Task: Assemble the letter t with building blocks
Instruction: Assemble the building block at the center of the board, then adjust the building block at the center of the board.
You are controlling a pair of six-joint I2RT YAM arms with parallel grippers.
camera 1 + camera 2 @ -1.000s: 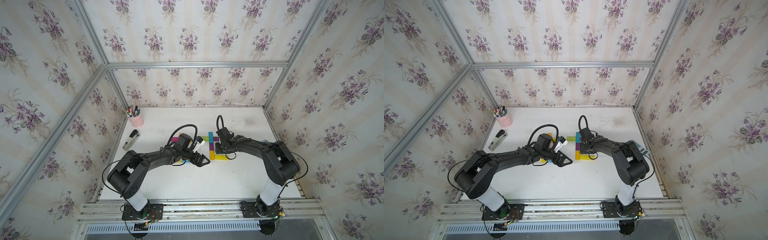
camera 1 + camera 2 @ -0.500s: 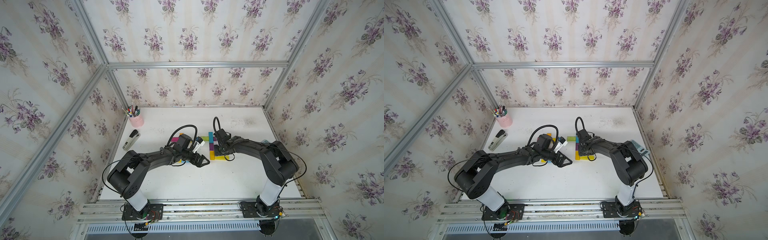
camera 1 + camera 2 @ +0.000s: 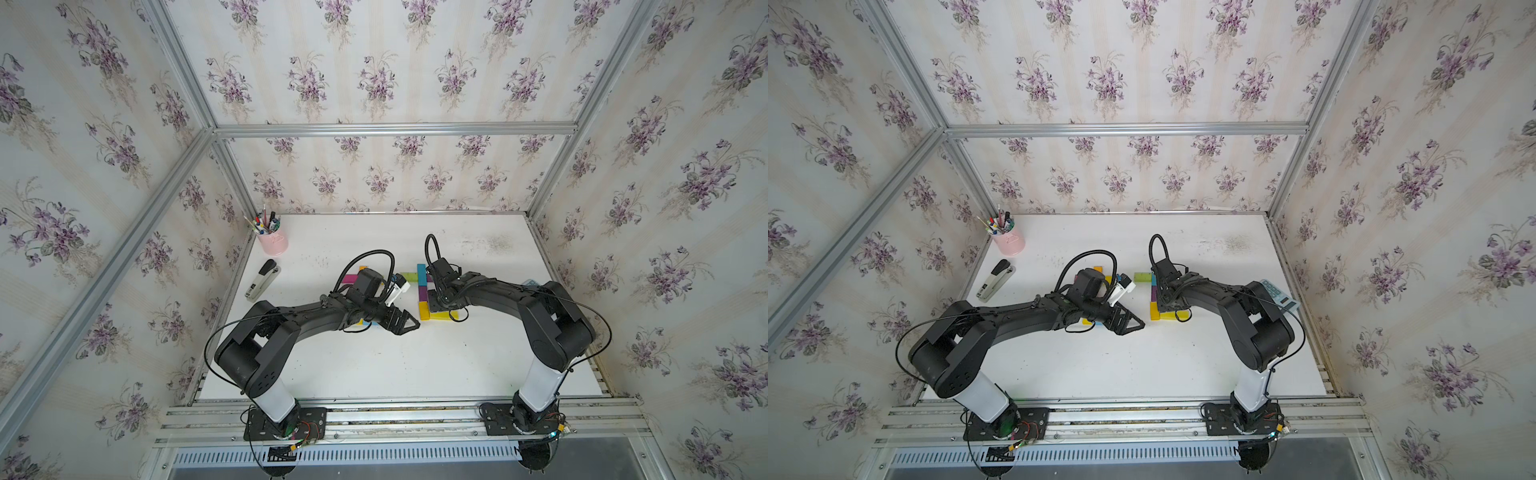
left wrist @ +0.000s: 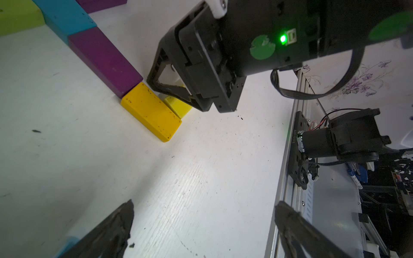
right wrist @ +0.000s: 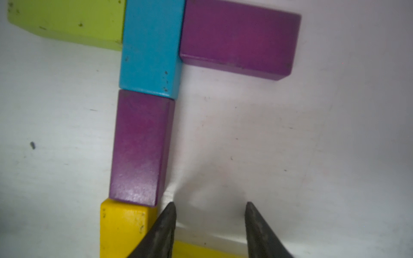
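Hovering nearest over the white table (image 3: 374, 365), the left gripper (image 3: 409, 326) stands fully spread, holding nothing. Just beyond and to the right, the right gripper (image 5: 210, 205) sits part-closed over a lemon-yellow block (image 4: 178, 105) — whether it has a grip cannot be told. That block lies at the stem's foot. The stem runs away: yellow block (image 4: 152, 111), purple block (image 5: 140, 147), blue block (image 5: 152, 44) — with a lime block (image 5: 67, 17) to its left and a second purple block (image 5: 239, 38) to its right.

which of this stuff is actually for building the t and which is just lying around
For the job: lime block, blue block, purple stem block, purple arm block, yellow stem block, yellow foot block, spare blocks.
Just lying about: stapler, pink pen cup, calculator.
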